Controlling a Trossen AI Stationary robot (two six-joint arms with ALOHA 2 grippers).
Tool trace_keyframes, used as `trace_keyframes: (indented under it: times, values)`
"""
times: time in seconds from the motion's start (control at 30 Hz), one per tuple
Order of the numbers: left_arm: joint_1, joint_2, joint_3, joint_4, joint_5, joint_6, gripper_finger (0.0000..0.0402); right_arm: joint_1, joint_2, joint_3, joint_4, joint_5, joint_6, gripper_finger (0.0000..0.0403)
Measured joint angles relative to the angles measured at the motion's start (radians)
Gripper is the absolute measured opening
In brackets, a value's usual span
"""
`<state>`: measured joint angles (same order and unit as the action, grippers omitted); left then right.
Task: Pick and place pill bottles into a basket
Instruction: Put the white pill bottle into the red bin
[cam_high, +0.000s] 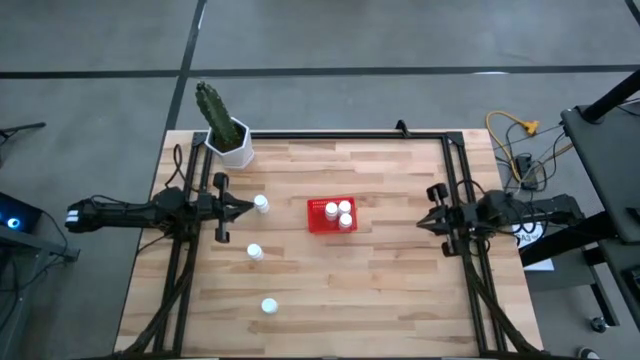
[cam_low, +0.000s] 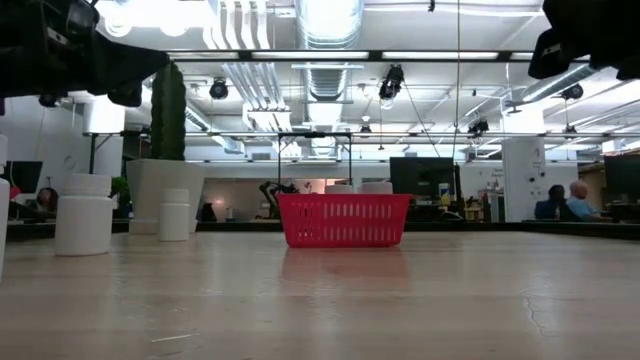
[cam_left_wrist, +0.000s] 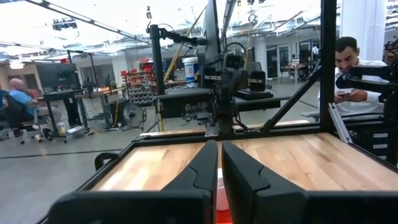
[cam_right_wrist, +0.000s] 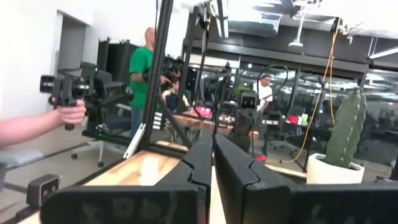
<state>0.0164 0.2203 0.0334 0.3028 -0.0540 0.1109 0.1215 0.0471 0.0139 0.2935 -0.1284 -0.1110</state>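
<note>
The red basket (cam_high: 318, 217) stands at the table's middle and holds three white pill bottles (cam_high: 338, 214); it also shows in the low view (cam_low: 343, 220). Three more bottles stand upright on the table to its left (cam_high: 261, 204) (cam_high: 255, 252) (cam_high: 268, 306). My left gripper (cam_high: 248, 208) is shut and empty. It is raised above the table, its tip just left of the farthest loose bottle, and it points toward the basket (cam_left_wrist: 219, 144). My right gripper (cam_high: 422, 222) is shut and empty, raised at the table's right side (cam_right_wrist: 212, 138).
A white hexagonal pot with a cactus (cam_high: 228, 135) stands at the table's far left corner. Black frame rails (cam_high: 455, 200) run along the table's left, right and far sides. People show in the room beyond, and a hand (cam_right_wrist: 71, 112) holds a device.
</note>
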Motion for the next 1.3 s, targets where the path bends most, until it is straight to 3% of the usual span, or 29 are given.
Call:
trace_keyframes:
  times: [0.57,1.0,1.3]
  values:
    - [0.000,0.049,0.017,0.030,0.008,-0.062,0.0010,-0.002,0.000,-0.002,-0.266,0.150,-0.016,0.0009]
    - [0.000,0.124,0.059,0.030,0.027,-0.053,0.0096,-0.002,0.002,-0.002,-0.286,0.177,-0.020,0.0009]
    - [0.000,0.169,0.153,0.035,0.247,-0.054,0.0134,-0.002,0.002,-0.002,-0.285,0.177,-0.020,0.0009]
